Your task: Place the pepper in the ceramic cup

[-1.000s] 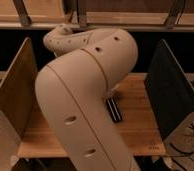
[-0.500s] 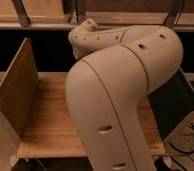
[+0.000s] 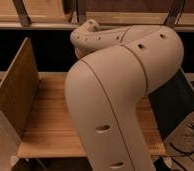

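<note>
My big beige arm [image 3: 120, 95] fills the middle and right of the camera view and folds back over the wooden table [image 3: 50, 125]. The gripper is out of view behind the arm. The pepper and the ceramic cup are hidden or out of view. Only the left part and a strip at the right of the table top show, and nothing lies on the left part.
A wooden side panel [image 3: 15, 90] stands along the table's left edge. A dark panel [image 3: 182, 107] stands at the right edge. A shelf rail [image 3: 35, 22] runs across the back above a dark gap. Cables [image 3: 192, 137] hang at the lower right.
The arm has swung to the right and closer to the camera. It now covers the middle of the table, where a flat black bar showed one second ago.
</note>
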Controlling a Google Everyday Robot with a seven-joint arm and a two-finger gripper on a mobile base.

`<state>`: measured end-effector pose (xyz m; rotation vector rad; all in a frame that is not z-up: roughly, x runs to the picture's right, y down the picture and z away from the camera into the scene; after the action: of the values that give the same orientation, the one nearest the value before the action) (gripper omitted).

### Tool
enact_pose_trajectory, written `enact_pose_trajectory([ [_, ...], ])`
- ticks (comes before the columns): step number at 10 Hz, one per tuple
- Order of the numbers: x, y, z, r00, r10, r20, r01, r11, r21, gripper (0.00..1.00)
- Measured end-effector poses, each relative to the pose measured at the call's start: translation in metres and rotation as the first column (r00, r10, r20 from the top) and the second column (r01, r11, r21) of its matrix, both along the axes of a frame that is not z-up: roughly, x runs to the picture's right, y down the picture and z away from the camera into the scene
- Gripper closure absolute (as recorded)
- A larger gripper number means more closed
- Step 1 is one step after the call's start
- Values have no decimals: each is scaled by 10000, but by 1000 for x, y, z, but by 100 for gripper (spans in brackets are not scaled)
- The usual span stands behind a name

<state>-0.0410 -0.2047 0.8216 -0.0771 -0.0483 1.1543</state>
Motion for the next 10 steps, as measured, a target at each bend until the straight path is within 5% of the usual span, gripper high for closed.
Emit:
enact_pose_trajectory([
  [2, 67, -13, -4, 9842, 1177, -1324, -1152, 9930, 266, 100],
  [3, 95, -18, -8, 9635, 1775, -2004, -1705, 9840, 515, 100],
  [5, 128, -16, -8, 9122, 2775, -3015, -2614, 9607, 933, 100],
  [6, 138, -5, -4, 8751, 3247, -3587, -3072, 9457, 1065, 100],
  [8, 123, 23, 9, 8478, 3387, -4082, -3370, 9382, 785, 100],
  [10, 86, 55, 26, 8501, 3391, -4030, -3662, 9305, 104, 100],
])
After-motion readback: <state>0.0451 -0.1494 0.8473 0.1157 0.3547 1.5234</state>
